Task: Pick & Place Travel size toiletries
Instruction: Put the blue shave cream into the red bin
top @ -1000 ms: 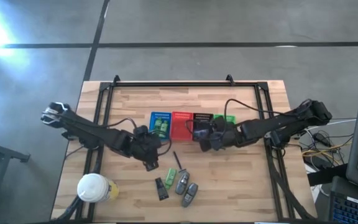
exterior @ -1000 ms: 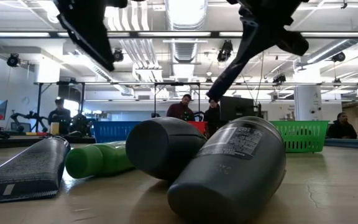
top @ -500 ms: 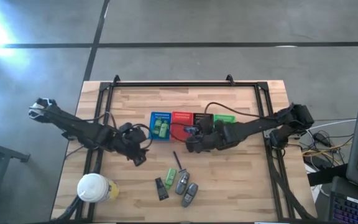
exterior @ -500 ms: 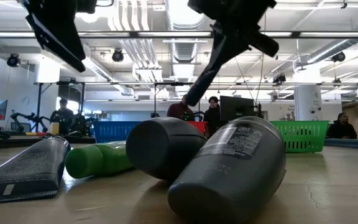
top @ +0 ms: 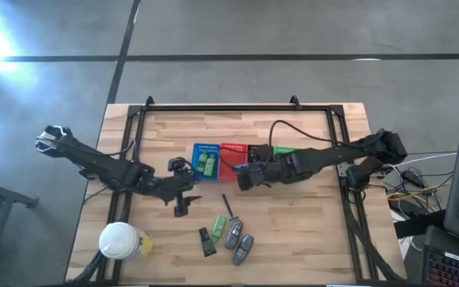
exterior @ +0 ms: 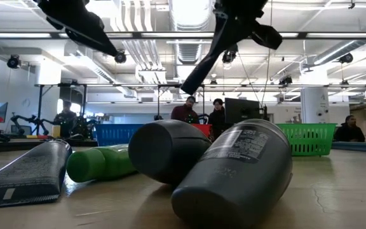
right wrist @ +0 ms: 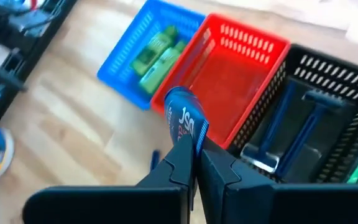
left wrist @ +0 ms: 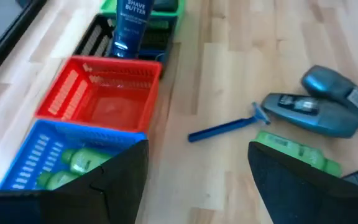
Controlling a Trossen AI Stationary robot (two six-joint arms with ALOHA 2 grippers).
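Your right gripper (right wrist: 194, 163) clenched a blue tube (right wrist: 184, 121) over the red basket (right wrist: 241, 68), which was empty. Green tubes (left wrist: 73, 163) filled the blue basket (left wrist: 23, 163); five items (top: 228, 231) waited on the tabletop (top: 309, 239). Left gripper (left wrist: 197, 180) hung released.

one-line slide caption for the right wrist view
Right gripper pinching a dark blue tube above the red plastic basket, beside the blue basket with green tubes.

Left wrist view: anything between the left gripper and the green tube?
Nothing visible: the green tube lies on bare wood just past the open left gripper, razor beside it. The right gripper holds a blue tube.
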